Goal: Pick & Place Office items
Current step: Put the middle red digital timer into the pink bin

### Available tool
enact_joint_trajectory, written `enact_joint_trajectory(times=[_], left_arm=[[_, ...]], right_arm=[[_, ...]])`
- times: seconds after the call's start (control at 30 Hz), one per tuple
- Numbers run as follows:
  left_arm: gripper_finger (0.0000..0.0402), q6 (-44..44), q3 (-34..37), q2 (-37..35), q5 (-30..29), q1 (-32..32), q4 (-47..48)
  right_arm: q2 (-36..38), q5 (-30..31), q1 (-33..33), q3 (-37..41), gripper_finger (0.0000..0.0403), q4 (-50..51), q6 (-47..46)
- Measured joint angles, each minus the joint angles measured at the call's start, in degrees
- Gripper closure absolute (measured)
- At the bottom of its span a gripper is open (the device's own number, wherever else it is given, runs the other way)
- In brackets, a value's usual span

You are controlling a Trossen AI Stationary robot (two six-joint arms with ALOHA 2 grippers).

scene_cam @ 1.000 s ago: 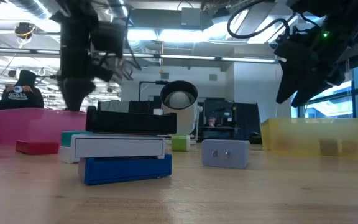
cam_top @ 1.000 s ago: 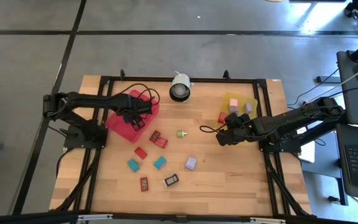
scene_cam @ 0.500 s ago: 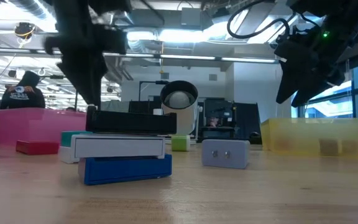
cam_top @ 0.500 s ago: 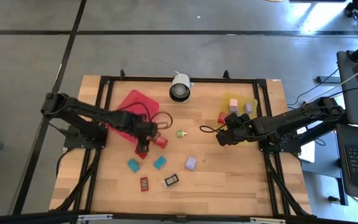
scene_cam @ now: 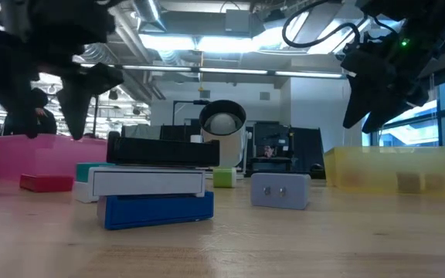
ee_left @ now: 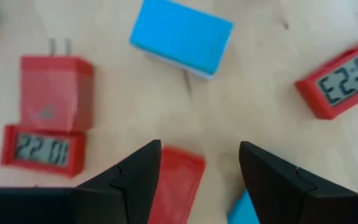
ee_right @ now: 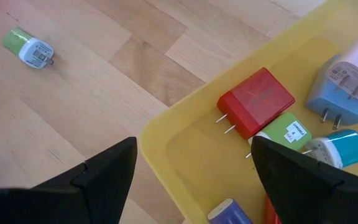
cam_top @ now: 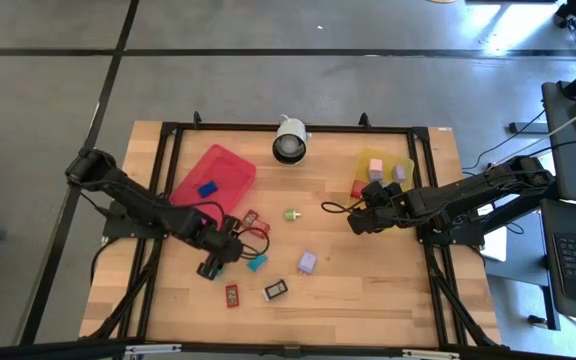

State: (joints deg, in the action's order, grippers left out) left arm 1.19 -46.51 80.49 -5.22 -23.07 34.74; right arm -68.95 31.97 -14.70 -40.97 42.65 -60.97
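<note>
High view: left gripper [cam_top: 211, 268] is hovering over loose office items [cam_top: 258, 262] mid-table [cam_top: 368, 290], placed for a pick; red tray [cam_top: 193, 190] is holding one blue piece [cam_top: 207, 188]; right gripper [cam_top: 355, 222] is waiting beside the yellow tray [cam_top: 365, 160]
Low view: stacked items are blocking the foreground
Left wrist view: jaws are standing open, empty, bracketing a red block [ee_left: 178, 186]; clocks and a plug are lying near
Right wrist view: jaws are standing open, empty, over the tray rim; chargers are already resting inside

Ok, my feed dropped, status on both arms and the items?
Left gripper open, low over a red block. Right gripper open, empty, at the yellow tray. Other items crowd close.
</note>
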Motion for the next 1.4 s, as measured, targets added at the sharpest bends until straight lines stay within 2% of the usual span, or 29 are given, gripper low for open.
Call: enact_joint_trajectory(times=[0.6, 0.83, 1.2, 1.4], left_arm=[[0.0177, -1.54, 8.56, 0.02, -5.51, -1.53, -6.73], [0.0165, -1.95, 8.84, 0.28, -8.84, -1.49, -6.98], [0.0164, -1.06, 8.87, 0.30, -5.28, 1.32, -7.87], [0.0164, -1.53, 8.89, 3.75, -4.71, 1.86, -8.81]], right_arm=[[0.00, -0.02, -0.01, 0.02, 0.0084, -0.24, 0.00], [0.00, -0.02, -0.02, 0.02, 0.0085, -0.24, 0.00], [0.00, -0.02, -0.02, 0.01, 0.0085, -0.26, 0.00], [0.00, 0.00, 0.00, 0.01, 0.0085, -0.30, 0.01]])
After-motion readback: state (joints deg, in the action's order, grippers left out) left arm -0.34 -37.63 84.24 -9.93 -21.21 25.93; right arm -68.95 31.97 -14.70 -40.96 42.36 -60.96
